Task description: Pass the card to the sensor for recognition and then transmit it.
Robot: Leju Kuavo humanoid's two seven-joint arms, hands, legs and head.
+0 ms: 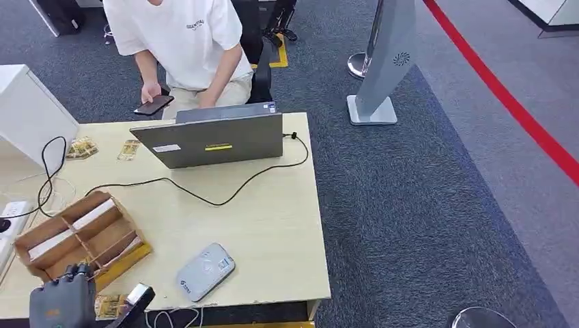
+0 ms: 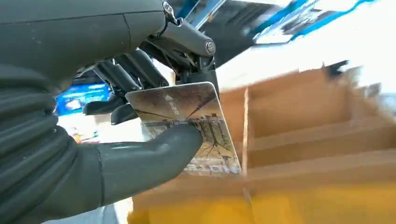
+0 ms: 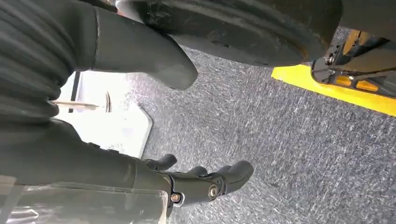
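Left hand (image 2: 140,140) pinches card (image 2: 187,121) between thumb and fingers beside divided box (image 1: 82,236); thin grip may slip before sensor (image 1: 206,270) at 3 o'clock; right hand (image 3: 196,182) hangs empty, fingers loose.

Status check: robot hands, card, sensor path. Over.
Left robot hand pinching card, beside wooden tray. Right robot hand empty, hanging over carpet. Grey sensor on table, nothing in the way.
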